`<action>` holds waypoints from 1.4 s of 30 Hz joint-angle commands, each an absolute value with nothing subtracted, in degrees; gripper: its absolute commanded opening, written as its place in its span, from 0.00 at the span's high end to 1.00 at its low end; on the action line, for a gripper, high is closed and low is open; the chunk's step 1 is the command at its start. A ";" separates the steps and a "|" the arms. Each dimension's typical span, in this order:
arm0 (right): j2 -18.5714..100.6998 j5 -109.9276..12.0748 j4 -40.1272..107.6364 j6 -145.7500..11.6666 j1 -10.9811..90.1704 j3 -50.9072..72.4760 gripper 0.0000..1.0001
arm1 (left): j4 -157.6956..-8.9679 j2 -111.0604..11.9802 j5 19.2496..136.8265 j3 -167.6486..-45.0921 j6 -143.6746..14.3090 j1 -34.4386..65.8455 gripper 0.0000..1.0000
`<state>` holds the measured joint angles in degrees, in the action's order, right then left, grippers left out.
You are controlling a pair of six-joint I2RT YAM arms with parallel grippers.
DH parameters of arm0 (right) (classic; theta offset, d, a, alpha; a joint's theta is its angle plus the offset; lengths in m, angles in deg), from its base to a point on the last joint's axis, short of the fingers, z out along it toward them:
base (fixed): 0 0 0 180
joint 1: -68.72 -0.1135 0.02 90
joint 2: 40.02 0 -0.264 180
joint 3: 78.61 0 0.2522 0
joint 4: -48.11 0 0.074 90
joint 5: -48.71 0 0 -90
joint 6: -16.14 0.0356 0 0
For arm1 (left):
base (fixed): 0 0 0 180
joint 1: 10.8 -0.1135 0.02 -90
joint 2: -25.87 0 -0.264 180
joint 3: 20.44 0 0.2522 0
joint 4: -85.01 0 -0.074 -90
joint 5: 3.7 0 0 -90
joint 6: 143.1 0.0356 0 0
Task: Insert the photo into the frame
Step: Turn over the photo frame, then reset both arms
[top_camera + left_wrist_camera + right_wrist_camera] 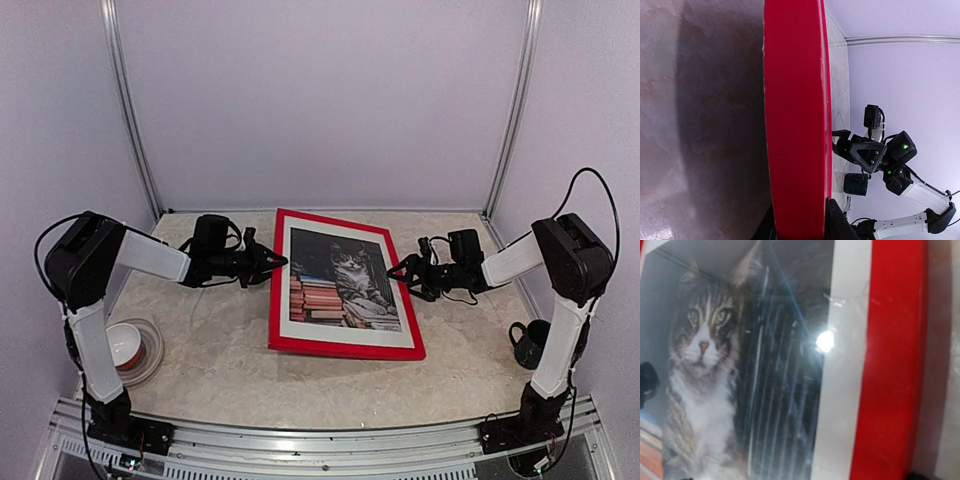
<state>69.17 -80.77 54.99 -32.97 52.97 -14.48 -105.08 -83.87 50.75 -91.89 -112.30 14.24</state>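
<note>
1. Marble-look table (220, 380) inside a white-walled booth, with one arm reaching in from each side.
2. Red frame (340, 346) sits about mid-table, front side up. The photo (345, 275) is already in it: tabby on a stack of books, a white border round it, lots of glare off the glass in the right wrist view.
3. Left gripper (272, 262) is pinched narrow on the frame's left edge. Its wrist cam shows fingers (837, 225) on either side of the red rail.
4. Right gripper (400, 272) is right at the frame's right edge, jaws spread wide and gripping nothing. Can't tell if it's touching.
5. Bowl (122, 343) by the left arm and dark mug (530, 343) by the right, both well apart from the frame.
</note>
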 commanded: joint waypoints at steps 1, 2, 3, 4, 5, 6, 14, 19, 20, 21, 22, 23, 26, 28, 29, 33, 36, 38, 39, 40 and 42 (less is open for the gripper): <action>69.74 -80.91 55.62 -33.52 50.35 -14.18 0.08 | -103.48 -87.41 57.81 -92.74 -102.79 14.78 0.73; 69.48 -80.80 55.89 -33.45 50.35 -14.60 0.08 | -103.37 -87.75 57.98 -92.62 -102.68 14.78 0.68; 69.22 -80.75 55.93 -33.43 50.35 -14.90 0.08 | -103.52 -88.33 57.95 -92.46 -102.72 14.77 0.65; 69.09 -80.75 55.97 -33.38 50.31 -15.22 0.08 | -103.88 -88.64 57.98 -92.19 -102.73 14.78 0.63; 68.88 -80.89 56.29 -33.34 50.29 -15.57 0.08 | -104.13 -89.07 58.08 -91.99 -102.81 14.78 0.60; 68.69 -81.06 56.60 -33.16 50.27 -15.92 0.08 | -104.16 -89.35 58.27 -91.83 -102.79 14.79 0.58; 67.38 -80.40 55.89 -33.48 49.66 -16.97 0.08 | -104.42 -91.68 59.56 -91.68 -103.07 14.86 0.41; 65.23 -79.67 56.43 -32.42 49.35 -18.94 0.08 | -99.49 -90.11 64.77 -93.03 -100.44 15.90 0.12; 64.76 -79.35 56.30 -32.38 49.26 -19.31 0.08 | -98.36 -89.88 65.61 -93.45 -99.77 16.12 0.08; 64.23 -78.75 56.10 -32.30 49.16 -19.78 0.08 | -97.40 -89.41 66.53 -93.92 -99.28 16.36 0.02; 63.69 -78.30 56.06 -32.25 49.06 -20.11 0.08 | -96.53 -89.22 67.22 -94.48 -98.67 16.53 0.01; 63.03 -77.84 55.97 -32.20 48.97 -20.45 0.08 | -95.65 -89.06 67.92 -95.04 -98.13 16.69 0.01; 61.45 -76.15 54.31 -33.05 48.77 -20.43 0.07 | -93.82 -88.54 69.81 -96.04 -97.34 17.17 0.01; 61.02 -74.71 52.39 -34.04 48.78 -19.51 0.07 | -92.89 -87.79 71.17 -96.08 -97.14 17.70 0.01; 60.93 -74.35 51.41 -34.35 48.77 -18.88 0.07 | -92.31 -87.29 72.17 -95.89 -96.93 18.02 0.01; 59.17 -73.47 50.91 -34.03 48.78 -18.93 0.07 | -87.43 -85.24 78.82 -95.91 -96.18 18.97 0.01; 57.68 -72.45 50.50 -33.87 48.77 -19.59 0.07 | -83.79 -83.29 85.45 -96.52 -94.70 19.41 0.01; 56.86 -71.92 49.77 -34.10 48.77 -19.86 0.07 | -81.67 -81.81 90.56 -97.14 -93.77 19.73 0.01; 56.37 -71.48 48.97 -34.48 48.73 -19.78 0.07 | -80.58 -81.19 93.90 -97.48 -93.28 19.97 0.01; 55.75 -70.73 47.84 -35.01 48.76 -19.62 0.07 | -78.96 -80.34 96.49 -97.58 -93.16 20.27 0.01; 53.43 -68.38 45.18 -36.50 48.77 -19.53 0.06 | -78.08 -77.92 100.66 -96.93 -92.29 21.10 0.01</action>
